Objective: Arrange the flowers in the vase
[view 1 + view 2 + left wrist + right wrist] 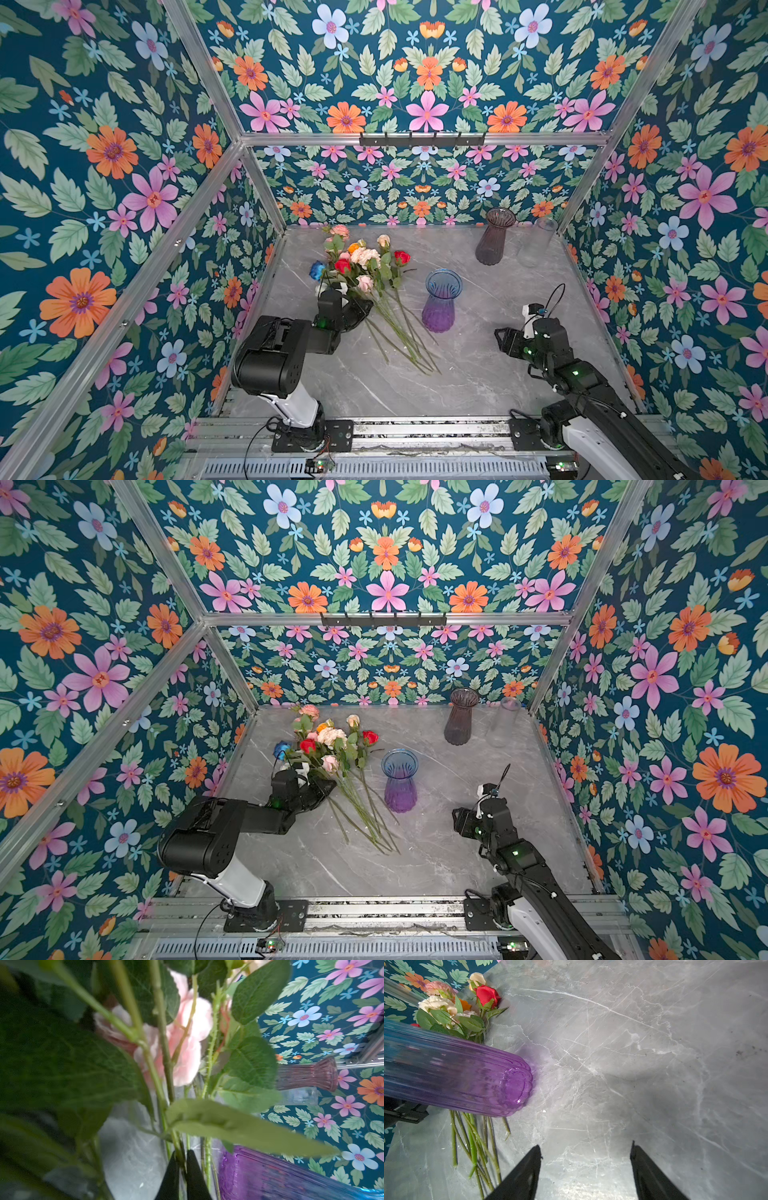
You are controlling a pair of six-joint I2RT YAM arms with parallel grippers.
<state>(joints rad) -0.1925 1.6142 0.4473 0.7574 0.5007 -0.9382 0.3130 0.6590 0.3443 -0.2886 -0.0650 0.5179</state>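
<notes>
You have the flowers [332, 750] lying bundled on the grey marble counter [436, 854], heads toward the back wall and stems fanning toward the front. Your left claw [328, 789] is in among the stems just below the heads, and its jaws are nearly shut. The blue-and-purple vase [400, 783] stands upright just right of the bundle. Your right claw [457, 818] hangs right of that vase. A dark vase [460, 717] and a clear vase [503, 721] stand back right.

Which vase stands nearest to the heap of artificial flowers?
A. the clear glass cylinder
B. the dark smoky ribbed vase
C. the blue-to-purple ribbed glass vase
C: the blue-to-purple ribbed glass vase stands right by the artificial flowers; the dark vase and clear cylinder stand farther back.
</notes>
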